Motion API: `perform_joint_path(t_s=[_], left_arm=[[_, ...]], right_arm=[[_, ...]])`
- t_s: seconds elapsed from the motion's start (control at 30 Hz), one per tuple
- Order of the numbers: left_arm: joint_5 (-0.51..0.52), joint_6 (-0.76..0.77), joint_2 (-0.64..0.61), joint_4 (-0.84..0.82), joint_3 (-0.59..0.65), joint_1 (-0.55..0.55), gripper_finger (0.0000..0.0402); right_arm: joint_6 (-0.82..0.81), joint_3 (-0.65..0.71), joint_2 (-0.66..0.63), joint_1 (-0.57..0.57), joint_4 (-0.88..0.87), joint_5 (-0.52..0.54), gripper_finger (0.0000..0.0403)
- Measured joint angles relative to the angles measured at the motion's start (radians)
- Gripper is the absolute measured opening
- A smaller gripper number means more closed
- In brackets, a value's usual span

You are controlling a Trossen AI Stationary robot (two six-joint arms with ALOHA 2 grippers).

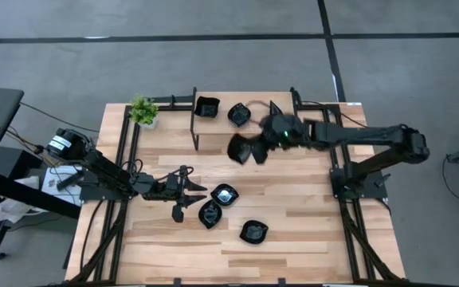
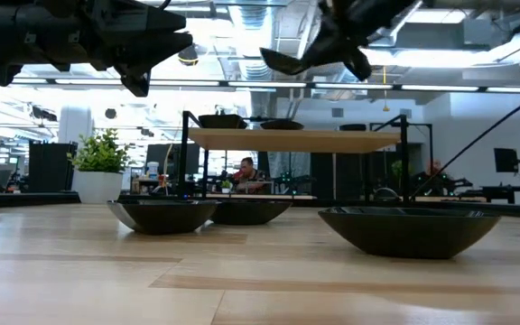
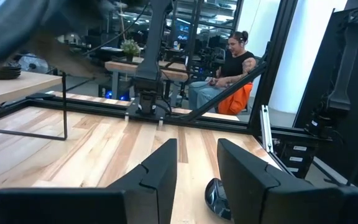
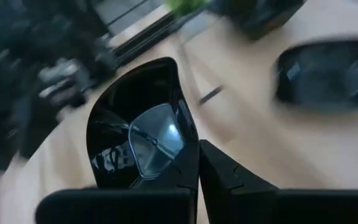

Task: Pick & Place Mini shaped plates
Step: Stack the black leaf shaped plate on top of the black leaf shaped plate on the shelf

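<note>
The wooden bench (image 1: 293, 231) is carrying a small raised shelf (image 1: 213, 127) at its far edge, beside a green potted plant (image 1: 143, 111). In the room beyond, a seated person (image 3: 229, 71) is showing in the left wrist view.

The right arm is reaching over the bench near the shelf, and its tool (image 1: 255, 151) is gripping a glossy black leaf-shaped plate (image 4: 145, 134) by the rim — the fingers are clamped on it and it is hanging in the air above the shelf in the low view. The left arm is held well above the left of the bench; its tool (image 1: 188, 191) is holding nothing, fingers apart, higher than the plates on the bench.

Three black plates are sitting on the shelf: a square plate (image 1: 206, 106), a rounded plate (image 1: 239, 115) and another to their right. Three more are resting on the bench itself — one (image 1: 224, 194) touching another (image 1: 209, 213), the third (image 1: 253, 232) near them, closer to the front edge.
</note>
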State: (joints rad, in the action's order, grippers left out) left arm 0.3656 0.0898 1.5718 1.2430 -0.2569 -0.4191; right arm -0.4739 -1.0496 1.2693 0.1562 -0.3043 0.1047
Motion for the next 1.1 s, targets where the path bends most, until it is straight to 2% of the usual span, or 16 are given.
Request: perform_joint_path(t_s=[0.17,0.33,0.53,0.8,1.1], left_arm=[[0.000,-0.003,0.000,0.000,0.000,0.000,0.0117],[0.000,-0.003,0.000,0.000,0.000,0.000,0.0117],[0.000,-0.002,0.000,0.000,0.000,0.000,0.0117],[0.000,0.001,0.000,0.000,0.000,0.000,0.0117],[0.000,0.004,0.000,0.000,0.000,0.000,0.0117]], right_arm=[[0.040,-0.188,0.117,0.137,-0.072,-0.009,0.0001],[0.047,-0.367,0.260,0.267,-0.153,-0.087,0.0001],[0.047,-0.507,0.401,0.374,-0.271,-0.136,0.0001],[0.040,-0.549,0.468,0.443,-0.371,-0.159,0.0001],[0.039,-0.549,0.466,0.447,-0.433,-0.161,0.0001]])
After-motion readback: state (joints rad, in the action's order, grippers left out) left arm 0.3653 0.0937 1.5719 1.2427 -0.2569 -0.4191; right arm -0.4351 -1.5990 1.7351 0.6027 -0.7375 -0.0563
